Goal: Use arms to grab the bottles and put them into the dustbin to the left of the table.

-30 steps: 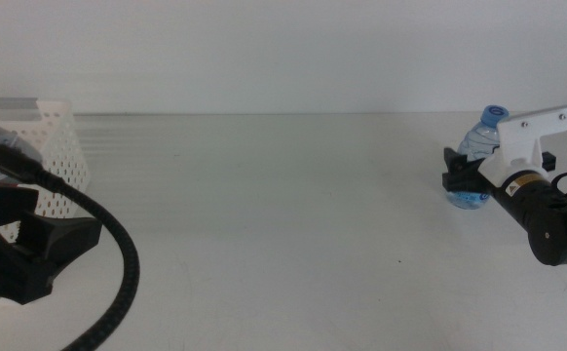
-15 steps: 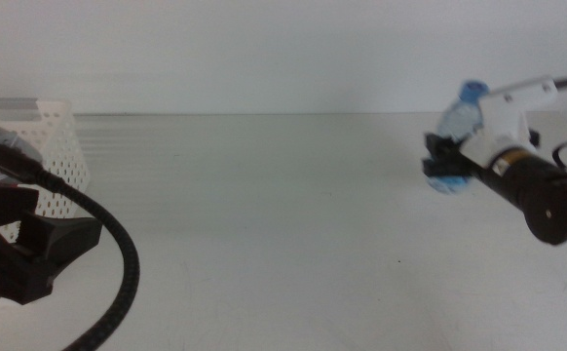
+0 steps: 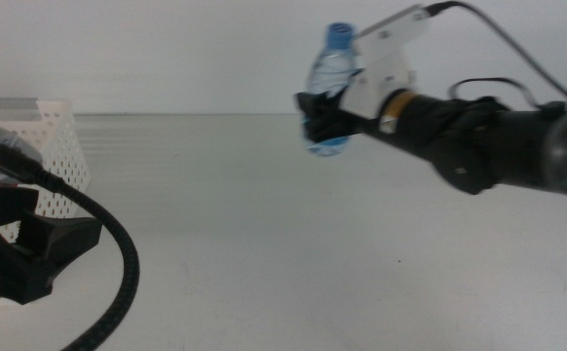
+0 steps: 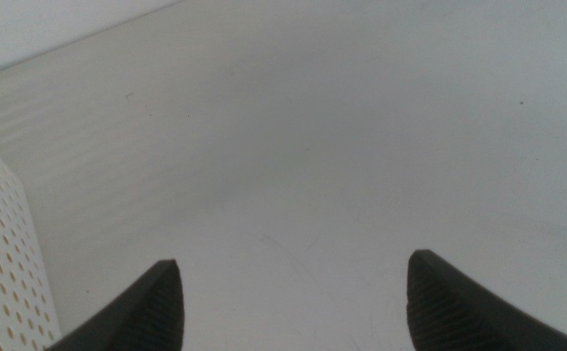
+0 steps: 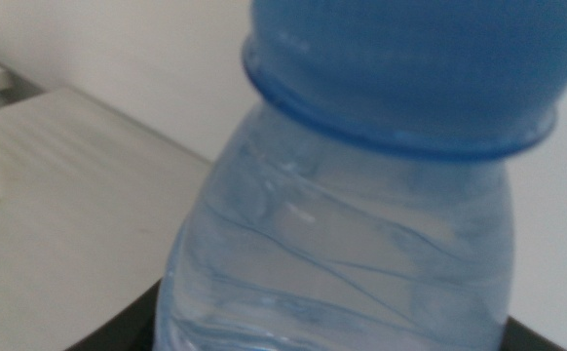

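Small clear water bottle with blue cap and blue label (image 3: 329, 90) held up off the large off-white table (image 3: 264, 224), right of centre in the middle view, high enough that its cap shows against the pale back wall. Bottle roughly upright, leaning slightly. Right gripper (image 3: 324, 119) clamped on its lower body, dark jaws closed against the label zone; the black right arm (image 3: 488, 146) reaches in from the right side, nearly level, white wrist bracket above the jaws, thin cable arching off behind.

Right wrist view: bottle fills the picture, blue cap (image 5: 410, 68) and ribbed clear shoulder close to the lens; only thin dark slivers of the jaws show at the bottom edge, base of bottle cut off.

Left gripper (image 3: 25, 253) sits low at the left edge of the middle view, jaws apart and holding nothing, thick black cable (image 3: 118, 263) looping down from it. Its arm is mostly out of frame. Left wrist view shows both jaw tips spread wide over bare table.

White rectangular perforated plastic basket (image 3: 45, 146) stands at the far left, partly hidden behind the left gripper; contents cannot be seen. Label print on the bottle blurred, unreadable
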Controlling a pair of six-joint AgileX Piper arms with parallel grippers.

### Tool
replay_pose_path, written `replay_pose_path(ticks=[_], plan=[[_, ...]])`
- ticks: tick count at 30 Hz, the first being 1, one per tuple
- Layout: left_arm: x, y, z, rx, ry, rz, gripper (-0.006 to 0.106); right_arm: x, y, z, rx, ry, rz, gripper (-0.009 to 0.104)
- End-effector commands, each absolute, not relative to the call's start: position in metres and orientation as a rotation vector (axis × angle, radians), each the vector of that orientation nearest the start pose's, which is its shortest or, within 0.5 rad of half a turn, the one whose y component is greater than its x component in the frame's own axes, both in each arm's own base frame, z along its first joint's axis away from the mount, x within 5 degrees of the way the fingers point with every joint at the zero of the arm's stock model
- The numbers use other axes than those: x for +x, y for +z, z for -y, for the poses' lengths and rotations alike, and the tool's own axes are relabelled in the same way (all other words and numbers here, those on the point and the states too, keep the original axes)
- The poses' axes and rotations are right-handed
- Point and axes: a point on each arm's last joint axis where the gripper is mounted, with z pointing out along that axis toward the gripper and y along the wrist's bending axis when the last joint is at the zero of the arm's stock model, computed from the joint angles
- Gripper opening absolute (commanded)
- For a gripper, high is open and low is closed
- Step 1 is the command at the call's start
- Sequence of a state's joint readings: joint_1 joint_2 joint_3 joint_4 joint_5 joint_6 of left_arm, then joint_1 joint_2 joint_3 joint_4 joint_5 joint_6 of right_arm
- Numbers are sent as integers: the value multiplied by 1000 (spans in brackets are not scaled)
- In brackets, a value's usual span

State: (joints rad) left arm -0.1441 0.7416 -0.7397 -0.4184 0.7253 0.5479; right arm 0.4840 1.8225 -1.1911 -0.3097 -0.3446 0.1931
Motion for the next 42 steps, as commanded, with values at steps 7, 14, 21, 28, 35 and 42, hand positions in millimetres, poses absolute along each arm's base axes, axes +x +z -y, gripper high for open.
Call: replay_pose_path(ticks=[7,14,21,28,35,42], plan=[[135,350,45,509,-254,-2003,70,370,267,-256,-639,523,-1498,0],[135,350,45,509,-254,-2003,70,379,225,-267,-631,582,-1541,0],[135,350,45,509,-254,-2003,70,380,210,-269,-646,574,-1582,9],[135,350,45,509,-254,-2003,70,376,210,-273,-757,560,-1549,52],[135,350,45,509,-254,-2003,70,374,210,-274,-729,619,-1580,82],[135,350,45,509,-254,-2003,70,371,227,-270,-695,632,-1591,81]])
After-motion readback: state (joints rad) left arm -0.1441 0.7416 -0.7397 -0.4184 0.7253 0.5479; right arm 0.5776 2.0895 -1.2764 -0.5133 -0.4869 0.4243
